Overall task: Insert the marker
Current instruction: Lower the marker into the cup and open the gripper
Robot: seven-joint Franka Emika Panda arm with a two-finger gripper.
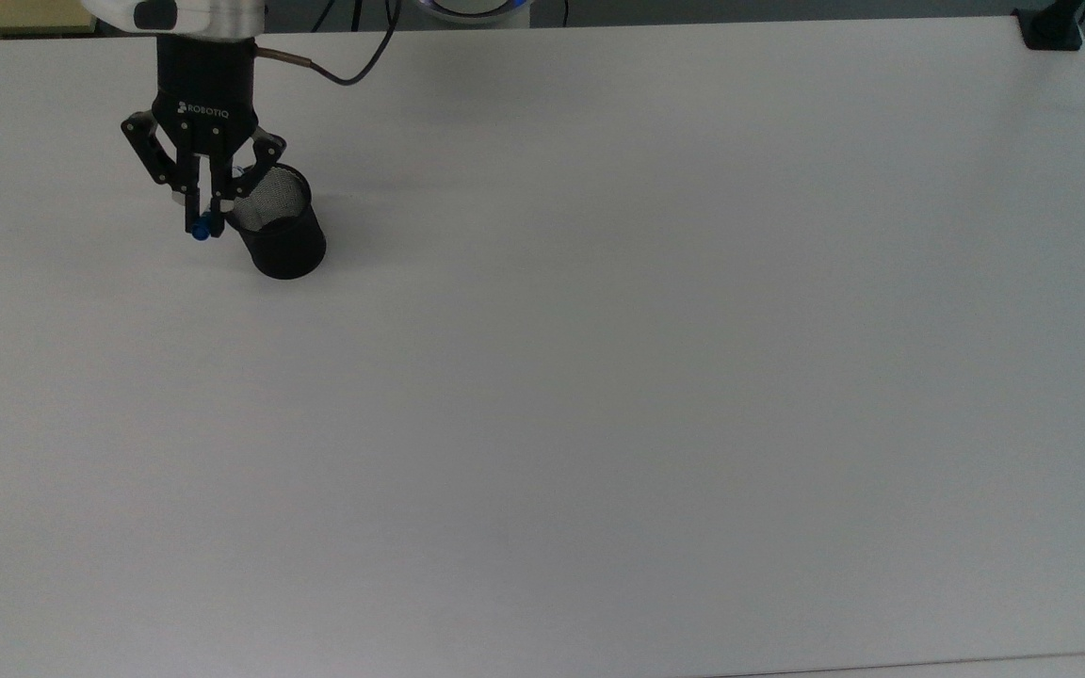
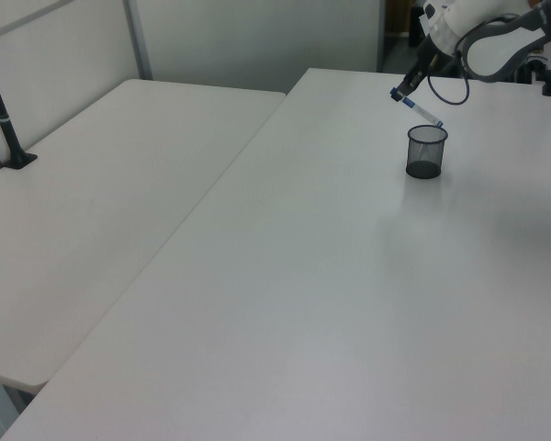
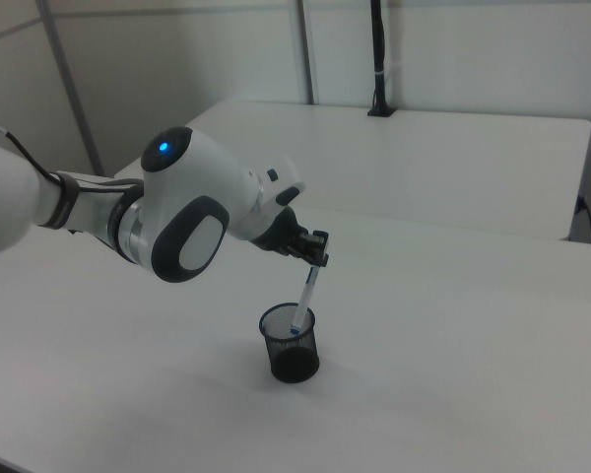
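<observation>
My gripper [image 1: 202, 218] is shut on the marker [image 1: 201, 230], whose blue end pokes out just below the fingertips in the top view. The black mesh cup [image 1: 279, 226] stands upright on the white table, right beside the gripper on the top view's right. In the right view the marker [image 3: 306, 294] hangs tilted from the gripper [image 3: 318, 259], its lower blue tip at the mouth of the cup [image 3: 291, 347]. From the left view, the marker [image 2: 422, 110] slants down from the gripper [image 2: 401, 95] to the rim of the cup [image 2: 426, 152].
The white table [image 1: 599, 377] stretches wide to the top view's right and front. A black clamp [image 1: 1051, 28] sits at its far right corner. A second table [image 2: 83, 193] with a black post [image 2: 2, 110] adjoins in the left view.
</observation>
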